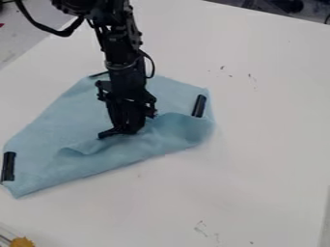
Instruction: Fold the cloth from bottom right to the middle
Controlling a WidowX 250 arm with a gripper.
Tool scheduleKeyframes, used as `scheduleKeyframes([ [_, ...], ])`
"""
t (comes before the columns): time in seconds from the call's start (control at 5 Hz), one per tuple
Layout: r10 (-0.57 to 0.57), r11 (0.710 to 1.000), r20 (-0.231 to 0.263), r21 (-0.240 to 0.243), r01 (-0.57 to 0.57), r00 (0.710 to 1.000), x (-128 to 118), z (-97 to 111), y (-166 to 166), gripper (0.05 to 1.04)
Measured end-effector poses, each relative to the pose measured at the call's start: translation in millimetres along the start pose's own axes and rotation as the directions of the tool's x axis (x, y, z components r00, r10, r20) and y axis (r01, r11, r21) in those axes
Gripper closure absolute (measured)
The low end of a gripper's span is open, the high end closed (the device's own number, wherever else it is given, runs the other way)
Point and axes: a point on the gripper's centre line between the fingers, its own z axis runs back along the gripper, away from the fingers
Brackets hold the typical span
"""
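A light blue cloth (71, 116) lies on a white tabletop (258, 144), left of the middle of the view. The black arm (119, 43) comes in from the top edge, left of centre, and hangs down over the cloth, with a black cable looping off to its left near the top. Its hand (120, 132) is low over the middle of the cloth, at the upper side of a rumpled band that runs along the lower part of the fabric. Whether the hand is released or clenched, or has cloth in its grasp, I cannot tell. The cloth's lower edge slants from a pointed corner at the lower left up to a rounded, puffed-up bulge at the right, and a small crease rises to the lower left of the hand. One black bar (8, 166) lies on the cloth near its left corner, and another black bar (199, 105) lies on it near the right side, just above the bulge. A dark strip (99, 74) shows at the cloth's top edge, partly behind the arm. Small dark marks dot the tabletop, and a yellow object (22, 242) shows at the bottom left, cut off by the view's edge.
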Motion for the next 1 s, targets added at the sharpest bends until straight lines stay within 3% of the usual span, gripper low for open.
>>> scheduleKeyframes([
  [0.2, -0.026, 0.998, 0.02, 0.054, 0.025, 0.999, 9, 8, 9, 0.15],
  [0.4, -0.06, 0.993, 0.051, 0.11, 0.054, 0.997, 15, 18, 17, 0.07],
  [0.6, -0.13, 0.97, 0.157, 0.223, 0.093, 0.979, 26, 38, 36, 0.075],
  [0.8, -0.107, 0.964, 0.209, 0.26, 0.05, 0.972, 22, 47, 48, 0.081],
  [1.0, 0.005, 0.978, 0.165, 0.206, -0.04, 0.986, 11, 46, 41, 0.083],
])
